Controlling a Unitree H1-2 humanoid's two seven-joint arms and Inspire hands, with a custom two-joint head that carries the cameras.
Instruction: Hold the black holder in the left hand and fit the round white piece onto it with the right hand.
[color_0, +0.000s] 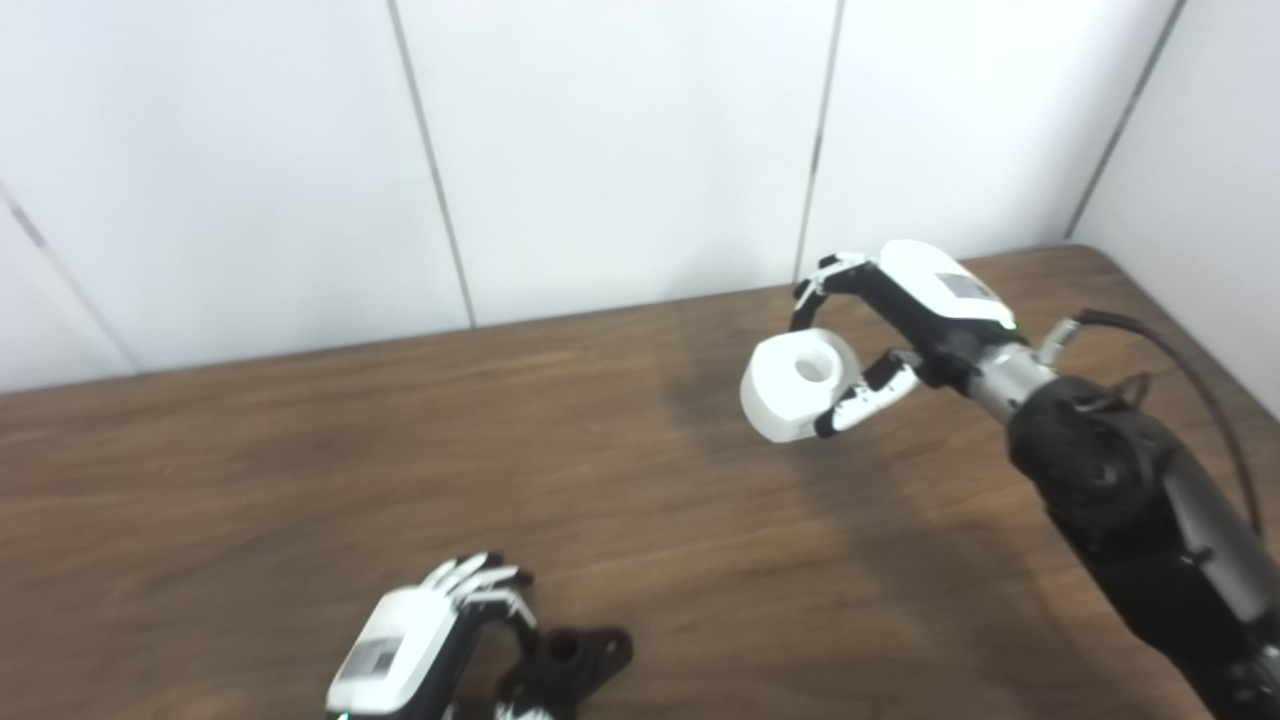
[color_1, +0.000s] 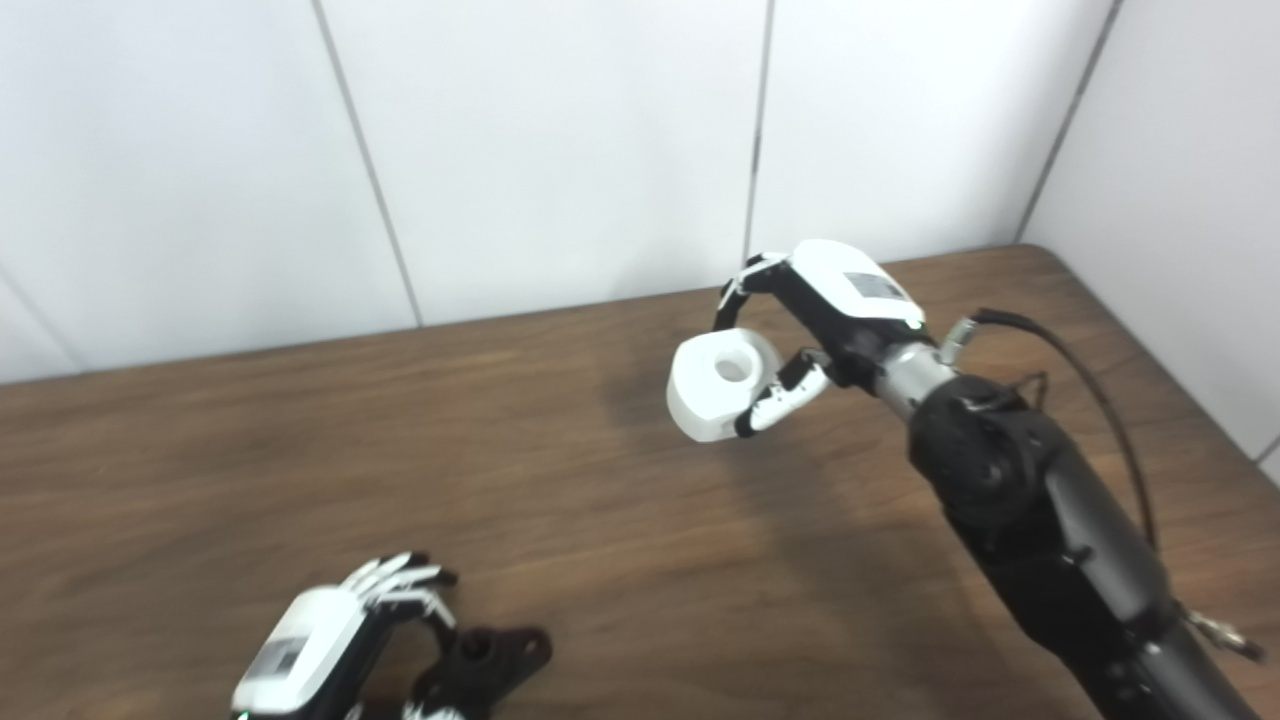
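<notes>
Both hands loaded | L hand (color_0: 420, 640): black holder (color_0: 570, 665) | R hand (color_0: 900, 330): white piece (color_0: 795, 385)

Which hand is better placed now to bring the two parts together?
The right hand: it holds the round white piece above the table and is free to travel. The left hand grips the black holder low, near the picture's bottom edge.

a bare lab or test room, by the look of it: a wood-grain counter (color_0: 300, 480) set into a corner of plain white panelled walls (color_0: 620, 150).
</notes>
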